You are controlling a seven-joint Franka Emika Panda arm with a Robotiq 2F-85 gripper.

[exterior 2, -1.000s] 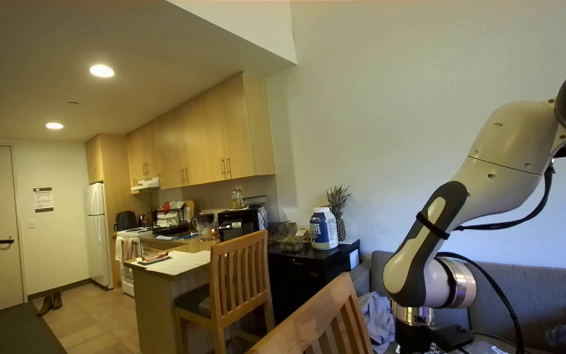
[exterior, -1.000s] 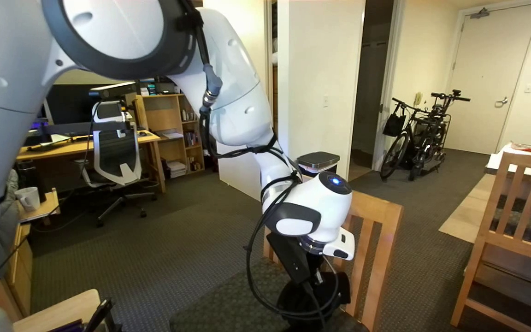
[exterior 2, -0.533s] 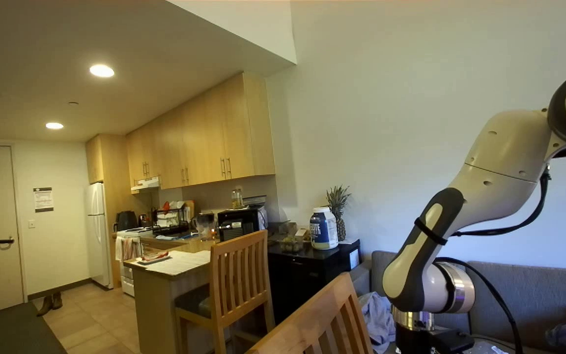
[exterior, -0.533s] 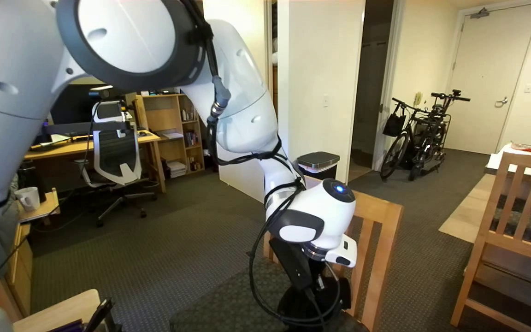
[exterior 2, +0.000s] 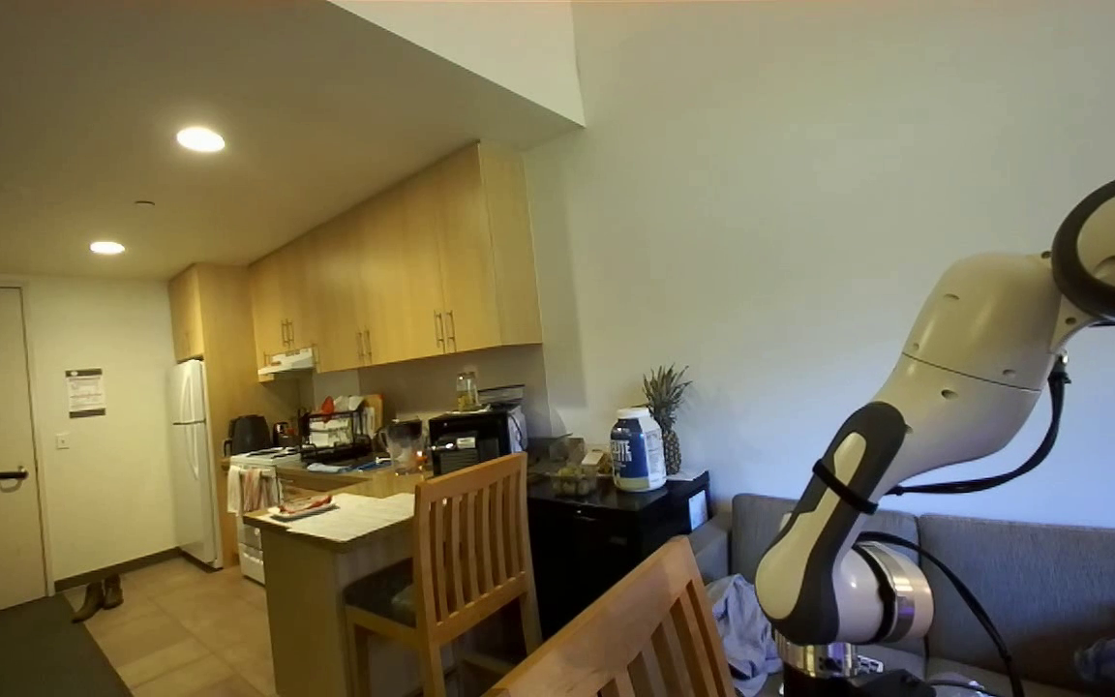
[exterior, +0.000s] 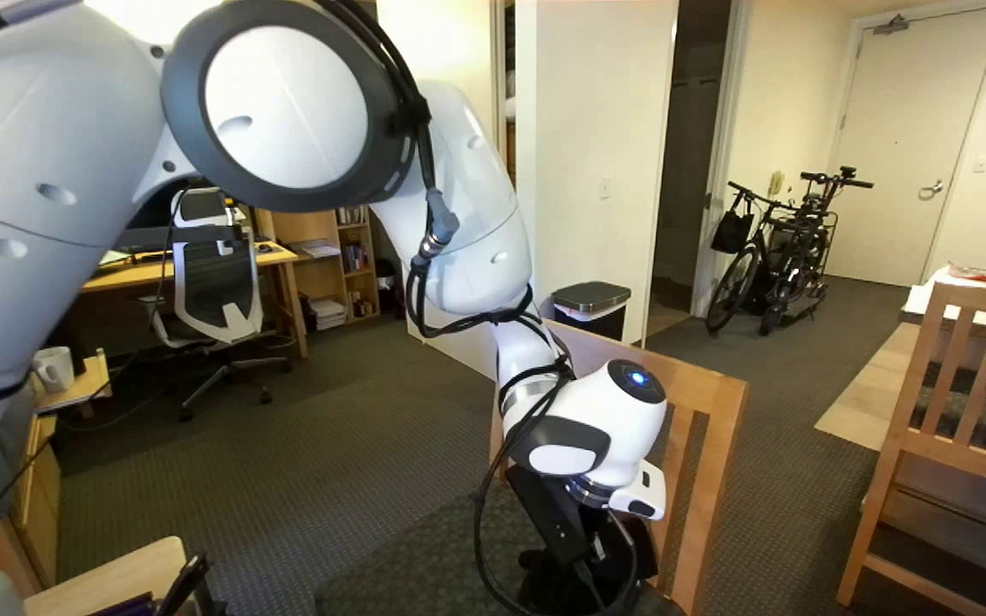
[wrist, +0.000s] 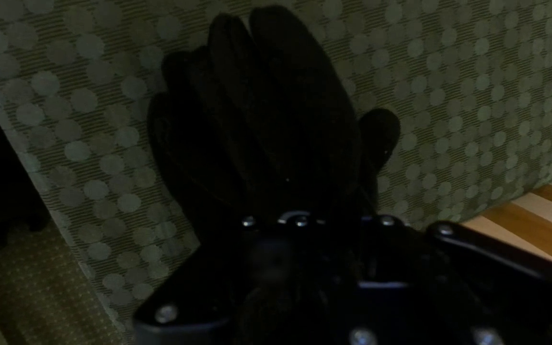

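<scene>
In the wrist view a black glove (wrist: 276, 110) reaches out from my gripper (wrist: 324, 223), its fingers fanned over a seat patterned with pale dots. The jaws are dark there, and they look shut on the glove's near end; the exact grip is lost in shadow. The dotted chair seat (exterior: 433, 547) lies right under the glove. Whether the glove rests on it or hangs just above, I cannot tell. Beside the gripper rises the chair's wooden backrest (exterior: 703, 385). An exterior view shows the arm's wrist (exterior 2: 814, 649) low, with the gripper cut off by the bottom edge.
Another wooden chair (exterior: 964, 428) stands at the counter. A small wooden table (exterior: 116, 577) with dark pens is at the near left, and a white mug (exterior: 54, 368) sits beyond it. A grey sofa (exterior 2: 1051, 581) runs behind the arm. A lidded bin (exterior: 591, 297) stands behind the chair.
The arm has come down steadily, its elbow and wrist lower in both exterior views. The gripper and the black glove have sunk closer to the chair seat.
</scene>
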